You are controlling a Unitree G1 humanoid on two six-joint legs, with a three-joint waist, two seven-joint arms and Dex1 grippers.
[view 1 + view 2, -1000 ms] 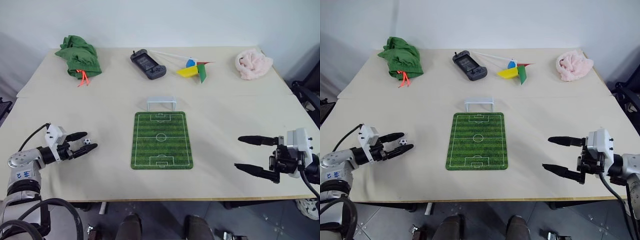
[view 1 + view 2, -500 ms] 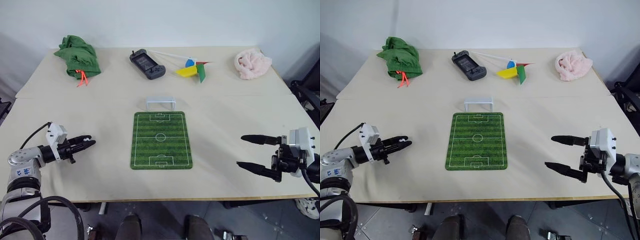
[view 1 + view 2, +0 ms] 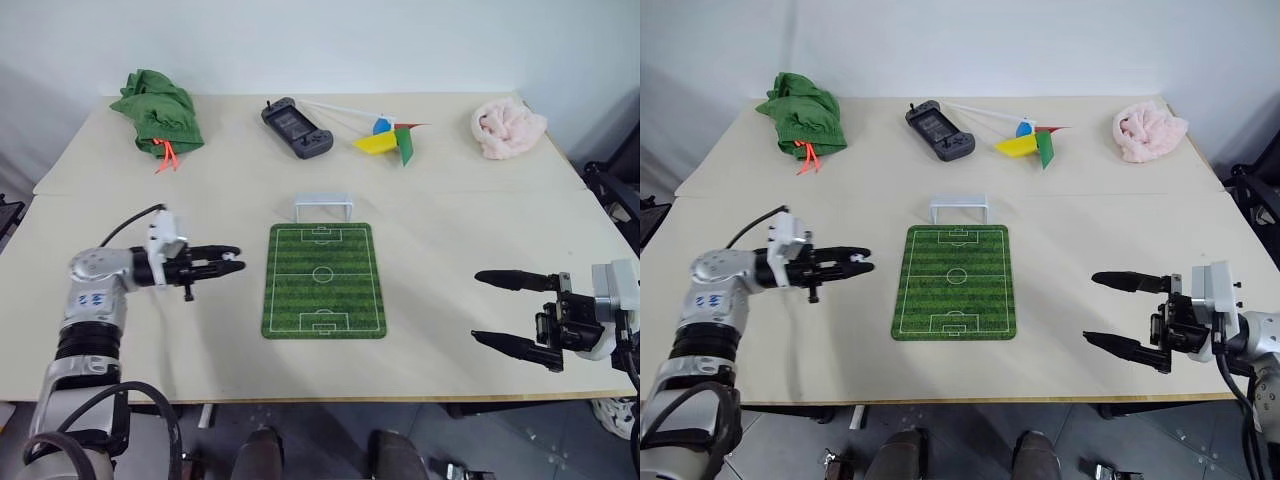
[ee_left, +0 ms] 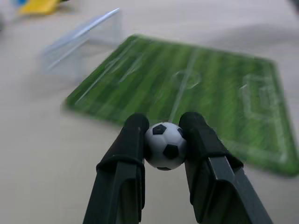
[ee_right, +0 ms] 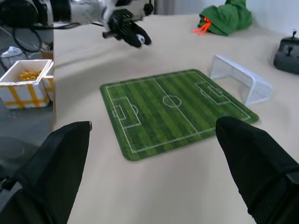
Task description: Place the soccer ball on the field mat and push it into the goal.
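A wide, pale beige bench point(image 3: 200, 330) with a matte top stands against a plain white wall, a seam running across it where two boards meet. At its middle lies the field mat point(image 3: 323, 279), a thin flat rectangle with rounded corners, striped in two greens and printed with white pitch lines. Just beyond the mat's far edge stands the goal point(image 3: 322, 207), a small whitish frame with fine netting. Along the far side of the bench sit a crumpled green cloth bag point(image 3: 156, 109) with an orange cord, a dark handheld game console point(image 3: 295, 129), a plastic pinwheel point(image 3: 388, 138) with yellow, blue, green and red blades on a white stick, and a soft, fluffy pink cloth point(image 3: 508, 127). The left claw point(image 3: 228, 266) hangs above the bench just left of the mat, its black fingers point(image 4: 128, 158) closed narrowly on the soccer ball point(image 4: 165, 145), a smooth white sphere with black patches. The right claw point(image 3: 498, 311) hangs near the bench's front right edge, its tapered black fingers spread wide and holding nothing.
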